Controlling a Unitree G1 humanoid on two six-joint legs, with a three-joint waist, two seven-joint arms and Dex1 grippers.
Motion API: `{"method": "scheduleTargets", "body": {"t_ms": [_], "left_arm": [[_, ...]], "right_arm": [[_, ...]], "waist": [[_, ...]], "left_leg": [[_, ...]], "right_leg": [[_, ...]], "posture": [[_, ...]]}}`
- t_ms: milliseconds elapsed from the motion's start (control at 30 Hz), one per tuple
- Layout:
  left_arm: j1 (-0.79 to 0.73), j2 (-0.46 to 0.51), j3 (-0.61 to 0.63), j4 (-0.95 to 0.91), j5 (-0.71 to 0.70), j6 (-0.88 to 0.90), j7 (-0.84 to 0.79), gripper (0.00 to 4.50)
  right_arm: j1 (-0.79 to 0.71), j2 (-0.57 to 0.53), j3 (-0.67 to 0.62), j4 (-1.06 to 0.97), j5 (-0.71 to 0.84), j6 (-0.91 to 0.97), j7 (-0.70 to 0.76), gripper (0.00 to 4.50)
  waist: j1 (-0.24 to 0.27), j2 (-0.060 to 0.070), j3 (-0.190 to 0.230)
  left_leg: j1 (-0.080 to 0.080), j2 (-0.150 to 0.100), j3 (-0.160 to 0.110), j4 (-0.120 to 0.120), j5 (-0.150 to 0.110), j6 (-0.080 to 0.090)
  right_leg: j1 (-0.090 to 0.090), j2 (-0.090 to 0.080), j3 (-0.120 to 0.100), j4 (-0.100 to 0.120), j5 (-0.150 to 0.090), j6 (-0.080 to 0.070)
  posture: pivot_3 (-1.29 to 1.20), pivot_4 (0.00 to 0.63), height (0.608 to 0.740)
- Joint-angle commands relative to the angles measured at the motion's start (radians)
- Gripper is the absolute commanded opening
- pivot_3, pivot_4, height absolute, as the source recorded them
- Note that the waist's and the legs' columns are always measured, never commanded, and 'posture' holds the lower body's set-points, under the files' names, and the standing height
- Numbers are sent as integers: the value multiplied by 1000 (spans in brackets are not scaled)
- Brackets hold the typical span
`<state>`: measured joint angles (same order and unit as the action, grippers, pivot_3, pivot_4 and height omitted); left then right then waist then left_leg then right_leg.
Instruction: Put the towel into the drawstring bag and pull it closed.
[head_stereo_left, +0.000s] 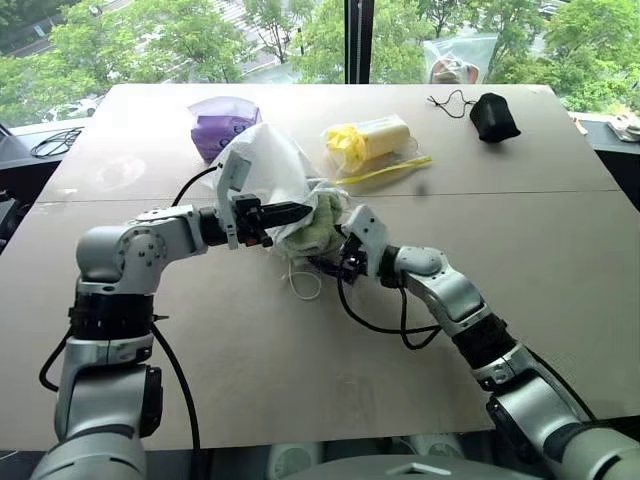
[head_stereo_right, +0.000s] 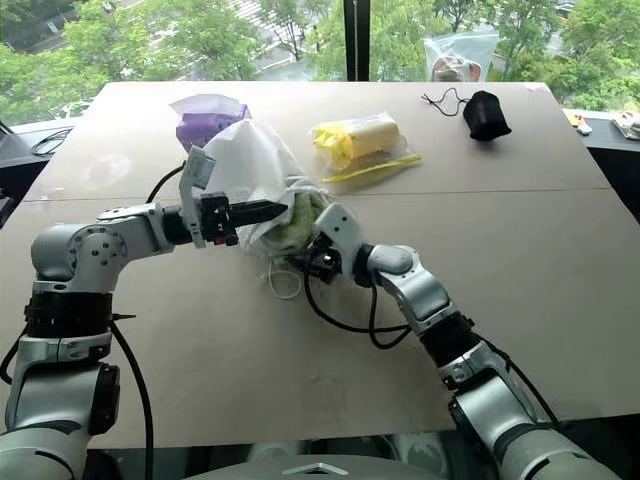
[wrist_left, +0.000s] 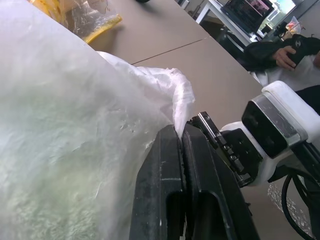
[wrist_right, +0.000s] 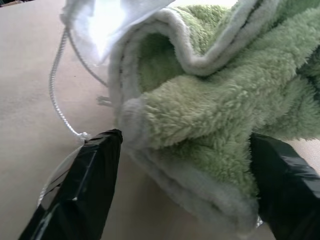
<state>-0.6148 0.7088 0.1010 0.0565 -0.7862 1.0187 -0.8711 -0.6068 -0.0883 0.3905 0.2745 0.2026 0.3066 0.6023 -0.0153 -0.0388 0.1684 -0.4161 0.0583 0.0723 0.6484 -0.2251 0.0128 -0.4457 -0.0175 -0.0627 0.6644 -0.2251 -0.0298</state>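
Beyond the window green trees show, and before it lies a wide brown table (head_stereo_left: 560, 300) where both arms meet near the middle.

The left gripper (head_stereo_left: 300, 212) has its two black fingers (wrist_left: 172, 185) pressed together on a fold of the drawstring bag (head_stereo_left: 265, 160), pinching the thin white fabric at the bag's mouth and holding it raised off the table. The bag stands as a puffed white shape, and its far part leans toward the purple tissue pack (head_stereo_left: 215, 128).

The right gripper (head_stereo_left: 335, 250) is just to the right of the left one, at the bag's mouth. Its fingers (wrist_right: 80, 185) are spread apart, one on each side of the towel (wrist_right: 215, 120), and I cannot tell if they press it. The pale green towel is bunched at the mouth of the bag, partly inside the white fabric, partly showing.

A white cord loop (head_stereo_left: 303, 283) from the bag lies on the table on the near side.

Farther away, a yellow plastic-wrapped bundle (head_stereo_left: 375, 140) lies to the right of the bag, and a small black pouch (head_stereo_left: 493, 116) with a cord lies at the far right.
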Motion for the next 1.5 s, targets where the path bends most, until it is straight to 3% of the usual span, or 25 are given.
{"method": "scheduleTargets", "body": {"t_ms": [33,167,333,633,867,1133,1300,1400,1500], "left_arm": [[7,13,27,-52,-4,-1,-4,0],[57,23,35,-94,-5,9,0,0],[162,44,22,-177,-9,20,-12,0],[192,-22,73,-344,-214,197,55,0],[188,-110,138,-381,-406,331,206,0],[221,-197,131,-393,-452,312,339,0],[199,-109,125,-328,-315,192,258,0],[197,-25,62,-273,-157,12,118,0],[163,43,-4,-191,-51,-111,-3,0]], "right_arm": [[-32,28,-35,51,-24,-64,2,2072],[-37,58,-61,97,-25,-103,17,18],[-54,169,-199,99,149,-20,60,18],[-156,349,-307,238,311,88,107,18],[-164,359,-326,194,456,202,184,18],[-106,355,-220,155,370,155,158,18],[24,202,-242,-68,373,230,114,2017],[97,80,-231,-212,358,291,131,3343],[151,-31,-214,-317,338,325,144,3343]], "waist": [[1,0,0],[-1,0,0],[-5,0,0],[3,0,0],[-2,0,0],[0,0,0],[2,0,-1],[10,0,-1],[6,0,0]], "left_leg": [[0,0,0,0,0,0],[0,0,0,0,0,0],[1,1,0,0,0,0],[2,-1,-1,4,0,1],[2,0,-1,4,0,1],[2,0,-1,5,0,1],[2,0,-1,5,0,1],[2,-1,-1,5,0,1],[2,-3,0,5,0,1]], "right_leg": [[0,0,0,0,0,0],[0,0,0,0,0,0],[-1,1,0,3,2,-3],[0,-2,0,7,1,-2],[0,0,0,9,1,-2],[0,-1,1,10,1,-2],[0,-1,0,11,0,-1],[0,-2,0,10,0,-1],[0,-3,1,9,0,0]], "posture": [[0,150,740],[0,150,740],[0,150,740],[0,150,740],[0,150,740],[0,150,740],[0,150,740],[0,150,740],[0,150,740]]}}
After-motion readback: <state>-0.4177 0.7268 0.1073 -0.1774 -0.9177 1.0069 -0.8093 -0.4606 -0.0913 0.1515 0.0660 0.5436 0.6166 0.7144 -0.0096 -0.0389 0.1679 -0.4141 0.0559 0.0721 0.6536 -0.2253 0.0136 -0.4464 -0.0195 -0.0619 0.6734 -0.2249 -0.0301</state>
